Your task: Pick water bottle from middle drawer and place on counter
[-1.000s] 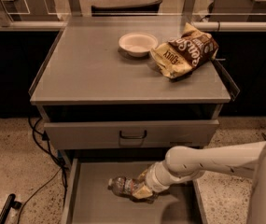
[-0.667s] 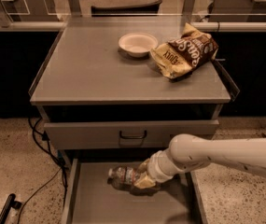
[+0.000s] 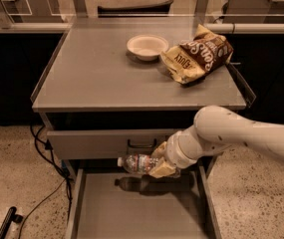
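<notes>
One claw, clamped on the one water bottle, holds it level, cap leftward, above the open middle drawer, below the front edge of the bench. One white bowl and one chip bag sit toward the far right corner.

bowl on counter, toward its back | chip bag on counter, just right of bowl | middle drawer open below counter front | gripper under counter front, clasping water bottle above drawer floor
</notes>
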Controlling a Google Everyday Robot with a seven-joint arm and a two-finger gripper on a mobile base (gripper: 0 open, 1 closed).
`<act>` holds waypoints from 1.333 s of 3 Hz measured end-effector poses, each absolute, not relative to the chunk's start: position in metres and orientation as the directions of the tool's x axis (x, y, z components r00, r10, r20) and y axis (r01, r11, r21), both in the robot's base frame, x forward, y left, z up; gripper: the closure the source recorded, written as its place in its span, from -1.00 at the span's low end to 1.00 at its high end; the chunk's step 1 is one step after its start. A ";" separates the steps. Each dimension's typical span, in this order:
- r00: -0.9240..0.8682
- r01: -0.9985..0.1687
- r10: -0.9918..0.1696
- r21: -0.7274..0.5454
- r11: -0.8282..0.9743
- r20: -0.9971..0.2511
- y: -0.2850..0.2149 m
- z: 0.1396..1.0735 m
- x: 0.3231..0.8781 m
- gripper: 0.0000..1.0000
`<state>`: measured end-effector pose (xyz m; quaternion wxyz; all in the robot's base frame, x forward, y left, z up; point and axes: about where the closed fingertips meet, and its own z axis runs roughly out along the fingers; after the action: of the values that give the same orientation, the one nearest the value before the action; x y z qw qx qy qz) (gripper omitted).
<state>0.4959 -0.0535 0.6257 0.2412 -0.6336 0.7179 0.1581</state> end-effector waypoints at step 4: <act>0.052 -0.991 -0.859 -0.133 0.018 -0.509 -0.035 0.731 0.427 1.00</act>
<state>0.4273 -0.0349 0.7305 0.2347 -0.6863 0.6739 0.1406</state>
